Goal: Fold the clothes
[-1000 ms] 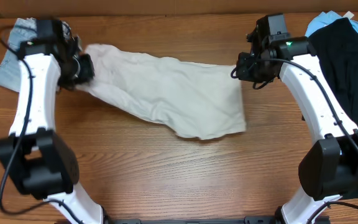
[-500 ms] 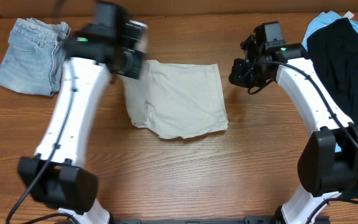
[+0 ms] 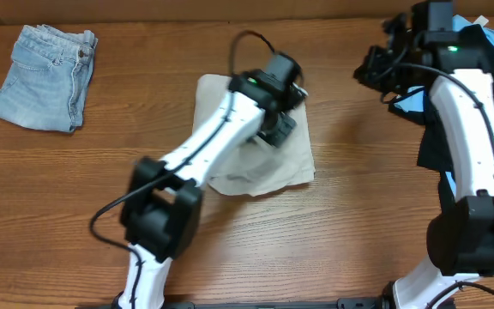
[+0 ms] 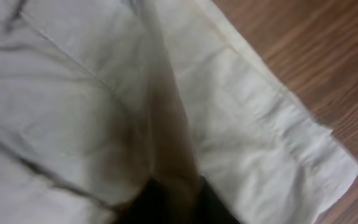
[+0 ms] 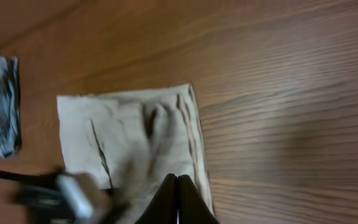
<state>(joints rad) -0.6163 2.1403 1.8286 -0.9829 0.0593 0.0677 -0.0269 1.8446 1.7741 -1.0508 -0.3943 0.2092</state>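
Folded pale beige khaki cotton shorts [image 3: 292, 163] mid-way along the brown wooden tabletop [image 3: 358, 223], nearer its far edge, left claw [image 3: 279, 129] down on their right half, opening at a raised ridge of cloth, right claw [image 5: 178, 198] closed empty, well apart toward the far right corner

beige shorts [image 3: 238, 150], folded, flat, mid-table
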